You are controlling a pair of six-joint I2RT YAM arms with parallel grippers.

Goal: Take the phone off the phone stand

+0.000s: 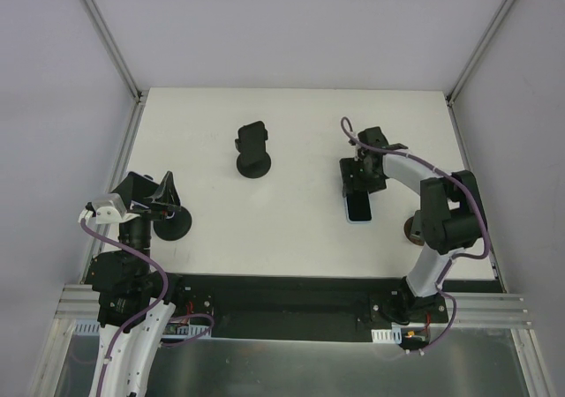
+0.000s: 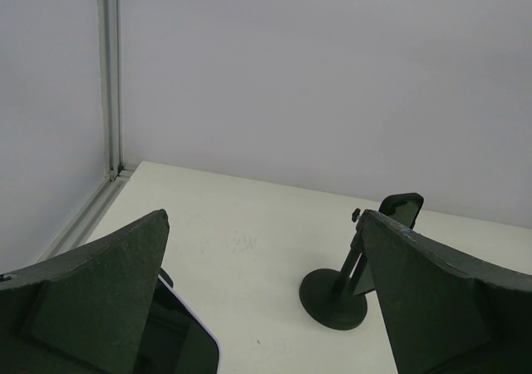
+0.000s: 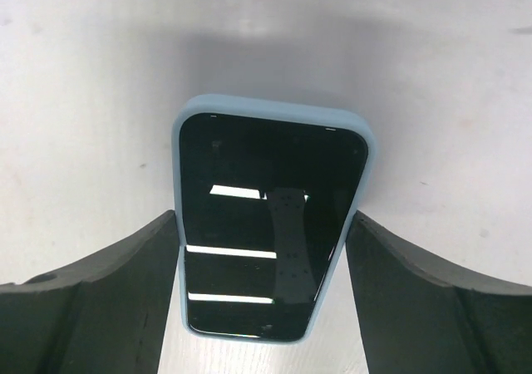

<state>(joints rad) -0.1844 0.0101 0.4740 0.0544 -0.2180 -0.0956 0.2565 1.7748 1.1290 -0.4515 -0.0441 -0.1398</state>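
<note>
A phone in a light blue case [image 3: 274, 158] lies flat, screen up, on the white table [image 1: 291, 229], at its right side [image 1: 357, 208]. My right gripper [image 3: 264, 224] [image 1: 361, 183] reaches down over it, one finger against each long edge, shut on it. A black phone stand [image 1: 253, 153] [image 2: 337, 295] with a round base stands at the middle back; nothing shows in its cradle. My left gripper [image 2: 266, 307] [image 1: 159, 198] is open at the left. Under its left finger a second phone with a pale edge [image 2: 179, 345] shows, above a second round black base [image 1: 173, 225].
White walls with metal corner posts [image 1: 110, 40] close in the table at the back and sides. A black strip and metal rail [image 1: 291, 304] run along the near edge by the arm bases.
</note>
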